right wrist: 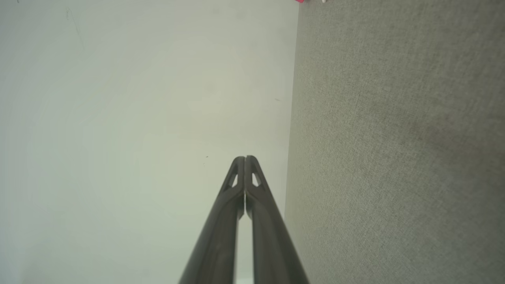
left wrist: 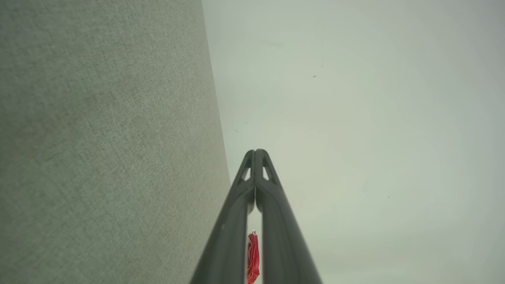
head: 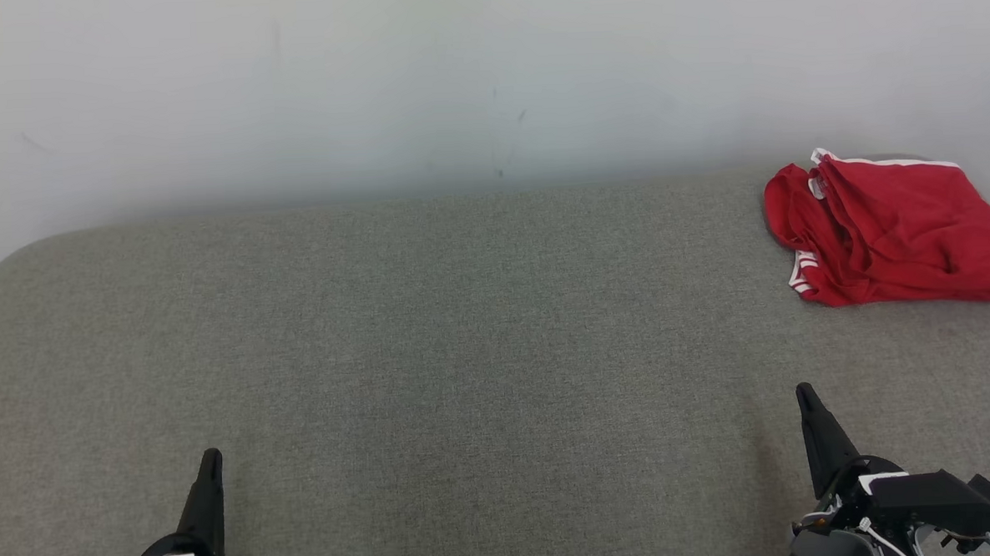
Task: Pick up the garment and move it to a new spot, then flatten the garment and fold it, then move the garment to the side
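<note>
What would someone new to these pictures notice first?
The red garment with white trim stands out at once, a rumpled bundle at the far right of the grey fabric surface, near the pale wall. Next come the left pincer at the lower left and the right pincer at the lower right, both shut and well apart from it.

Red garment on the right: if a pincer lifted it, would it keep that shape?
Probably flop: the red garment lies in soft creases and loose layers, so it would likely hang and unfold. It looks thin, so likely light. Pushed, it would probably bunch rather than slide, since the grey surface looks like woven cloth.
</note>
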Motion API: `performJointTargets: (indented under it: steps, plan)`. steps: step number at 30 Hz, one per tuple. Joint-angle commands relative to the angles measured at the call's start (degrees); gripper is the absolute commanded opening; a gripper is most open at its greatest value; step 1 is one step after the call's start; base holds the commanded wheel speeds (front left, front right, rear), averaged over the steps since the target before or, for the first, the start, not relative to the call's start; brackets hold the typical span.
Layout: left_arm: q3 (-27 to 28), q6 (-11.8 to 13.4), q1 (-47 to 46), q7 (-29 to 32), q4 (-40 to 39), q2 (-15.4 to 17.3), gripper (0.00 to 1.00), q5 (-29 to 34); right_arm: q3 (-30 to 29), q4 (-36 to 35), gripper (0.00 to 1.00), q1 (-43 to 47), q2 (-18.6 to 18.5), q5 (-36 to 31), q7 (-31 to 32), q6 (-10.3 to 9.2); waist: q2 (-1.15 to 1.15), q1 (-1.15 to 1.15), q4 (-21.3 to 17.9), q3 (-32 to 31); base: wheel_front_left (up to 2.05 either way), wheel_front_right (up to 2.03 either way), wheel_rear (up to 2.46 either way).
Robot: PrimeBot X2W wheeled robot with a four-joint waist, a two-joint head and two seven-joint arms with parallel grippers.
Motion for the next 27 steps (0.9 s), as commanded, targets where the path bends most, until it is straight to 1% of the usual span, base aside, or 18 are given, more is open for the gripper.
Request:
performJointTargets:
  steps: [1,27]
  plan:
    - [0.2,-0.1,-0.6,0.1,0.1,-0.1,0.0,-0.2,0.0,0.1,0.0,-0.3,0.1,0.1,0.1,-0.12,0.0,0.0,0.0,0.0,0.0,0.0,0.0]
    - [0.2,-0.1,-0.6,0.1,0.1,-0.1,0.0,-0.3,0.0,0.1,0.0,-0.3,0.1,0.1,0.1,-0.12,0.0,0.0,0.0,0.0,0.0,0.0,0.0]
